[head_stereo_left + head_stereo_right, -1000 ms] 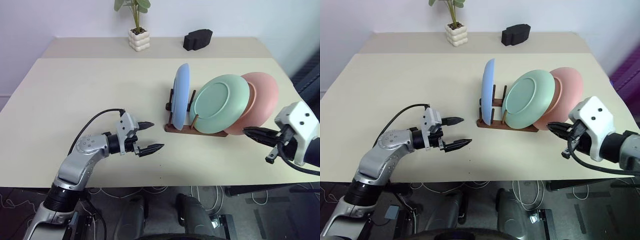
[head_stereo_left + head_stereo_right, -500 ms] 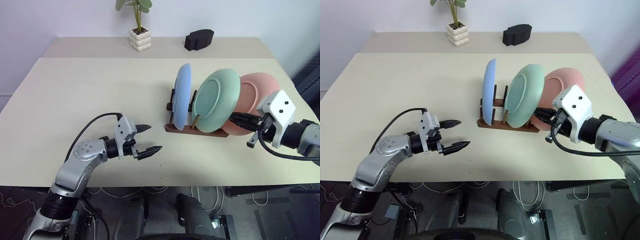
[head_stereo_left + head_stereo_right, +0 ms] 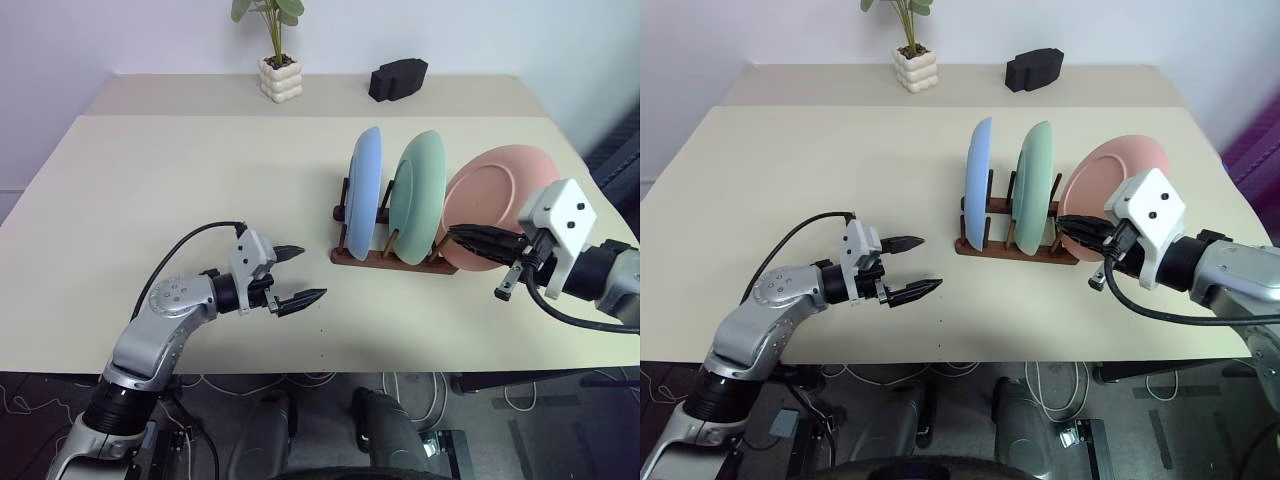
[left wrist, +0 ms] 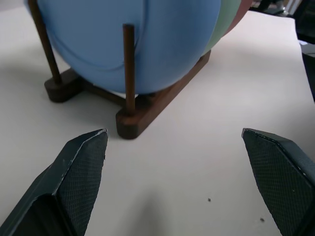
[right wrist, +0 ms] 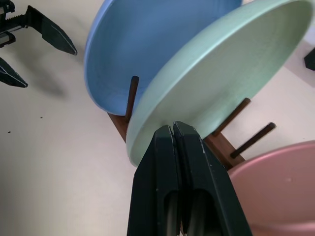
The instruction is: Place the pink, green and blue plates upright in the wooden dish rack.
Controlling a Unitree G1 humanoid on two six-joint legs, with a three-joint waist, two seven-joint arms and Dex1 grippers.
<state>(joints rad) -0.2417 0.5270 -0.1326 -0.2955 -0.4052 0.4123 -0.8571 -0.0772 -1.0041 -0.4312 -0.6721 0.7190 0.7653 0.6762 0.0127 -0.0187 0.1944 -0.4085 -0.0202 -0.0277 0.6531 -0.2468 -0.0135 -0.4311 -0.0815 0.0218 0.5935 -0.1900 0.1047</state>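
The green plate (image 3: 417, 197) stands upright in the wooden dish rack (image 3: 385, 257), just ahead of your right end effector (image 3: 462, 236), whose fingers are pressed together and empty. The pink plate (image 3: 497, 195) leans just beside that end effector. Push further and you may tip it; your left end effector (image 3: 298, 274) hangs spread, well short of the rack.

head stereo pair overlooking table (image 3: 150, 200), wrist cameras close on rack (image 4: 147, 105)

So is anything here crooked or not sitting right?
Yes, the pink plate. The blue plate and green plate stand upright in the rack, but the pink one leans at a slant at the rack's right end. The shut right pincer points at the plates.
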